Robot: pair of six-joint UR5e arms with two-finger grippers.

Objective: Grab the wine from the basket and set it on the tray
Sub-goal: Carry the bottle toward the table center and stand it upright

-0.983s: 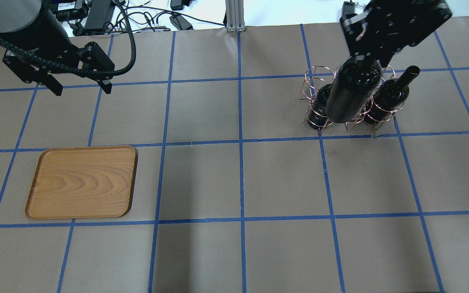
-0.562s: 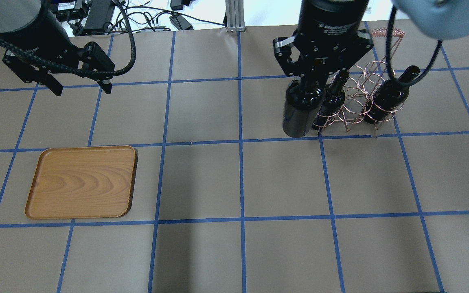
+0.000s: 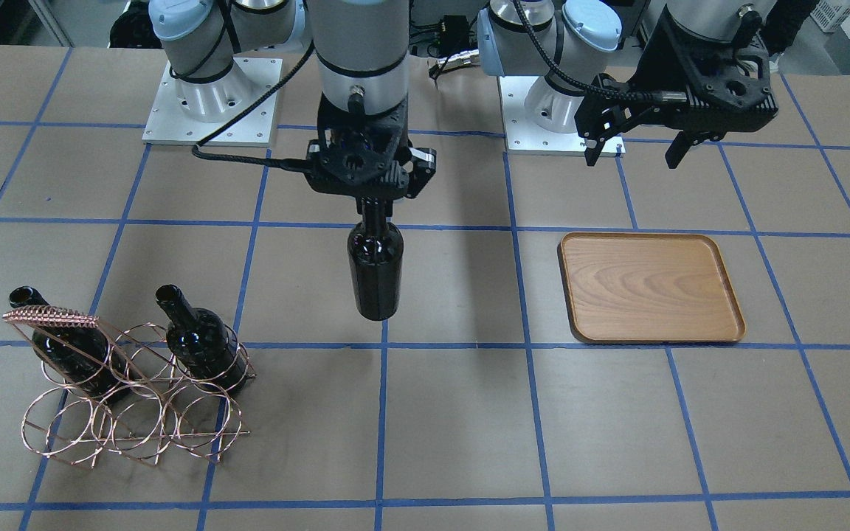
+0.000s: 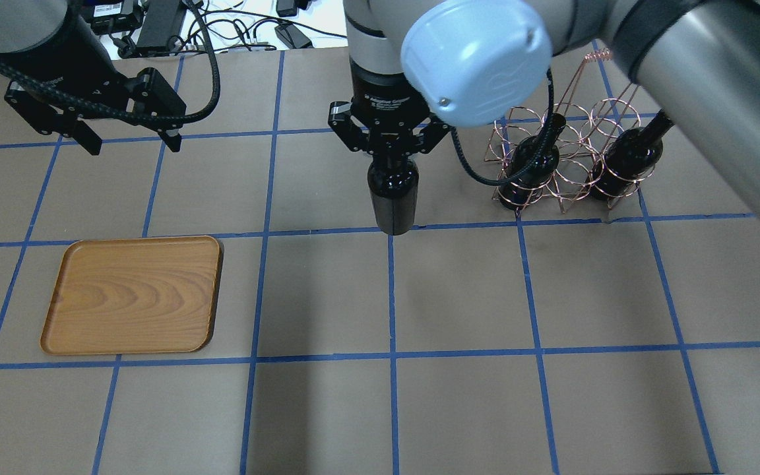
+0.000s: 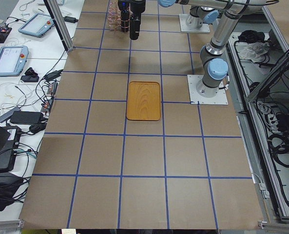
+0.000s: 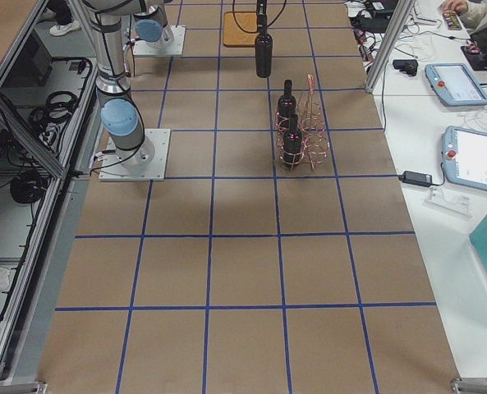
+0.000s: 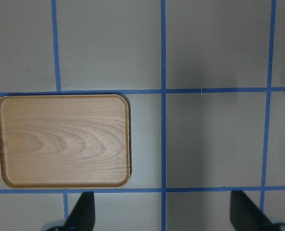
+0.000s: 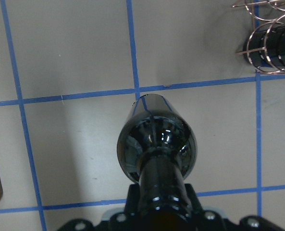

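My right gripper [image 4: 390, 150] is shut on the neck of a dark wine bottle [image 4: 393, 198] and holds it upright above the middle of the table, also in the front view [image 3: 375, 273] and the right wrist view [image 8: 156, 144]. The copper wire basket [image 4: 568, 165] stands at the right with two more bottles [image 4: 530, 168] [image 4: 624, 165] in it. The wooden tray [image 4: 132, 295] lies bare at the left front, also in the left wrist view [image 7: 63, 140]. My left gripper [image 4: 130, 142] is open and empty, hovering behind the tray.
Blue tape lines grid the brown table. Cables and power supplies [image 4: 156, 23] lie beyond the far edge. A metal post [image 4: 380, 26] stands at the far middle. Tablets [image 6: 473, 156] lie on the side desk.
My right gripper has carried the bottle out of the basket and leftward to the table's middle. The left arm has not moved.
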